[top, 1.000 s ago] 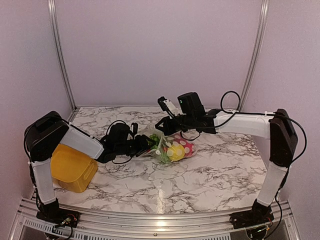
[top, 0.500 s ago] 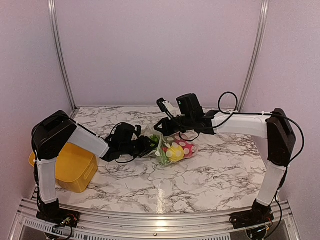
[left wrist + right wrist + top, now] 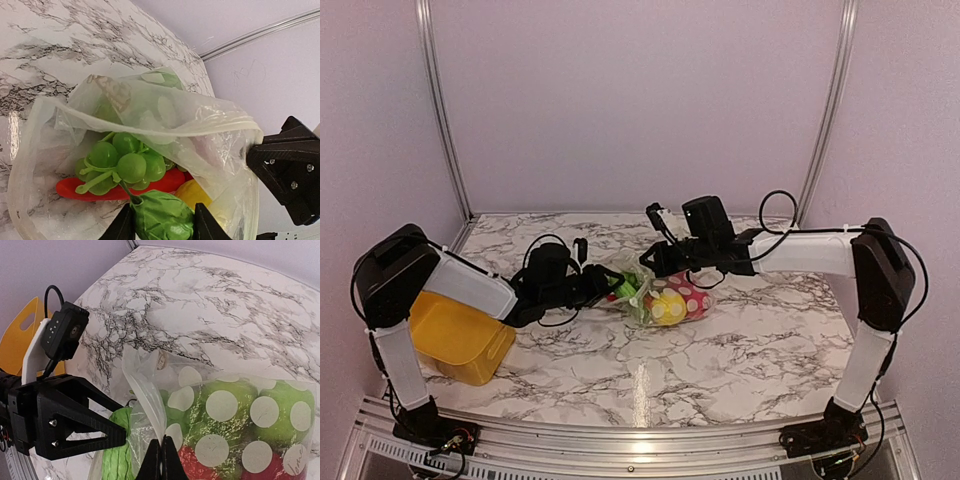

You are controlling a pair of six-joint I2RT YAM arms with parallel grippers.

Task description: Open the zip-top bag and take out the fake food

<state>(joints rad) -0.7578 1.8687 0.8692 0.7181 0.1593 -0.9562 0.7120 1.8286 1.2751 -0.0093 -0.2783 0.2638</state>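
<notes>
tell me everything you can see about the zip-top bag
The zip-top bag is clear, floppy plastic printed with pale round dots. It lies on its side on the marble table between the two arms. Its mouth gapes open toward the left arm, and fake food in green, red and yellow shows inside. The right pincer is shut on the upper rim and holds it up. The left pincer reaches into the mouth.
</notes>
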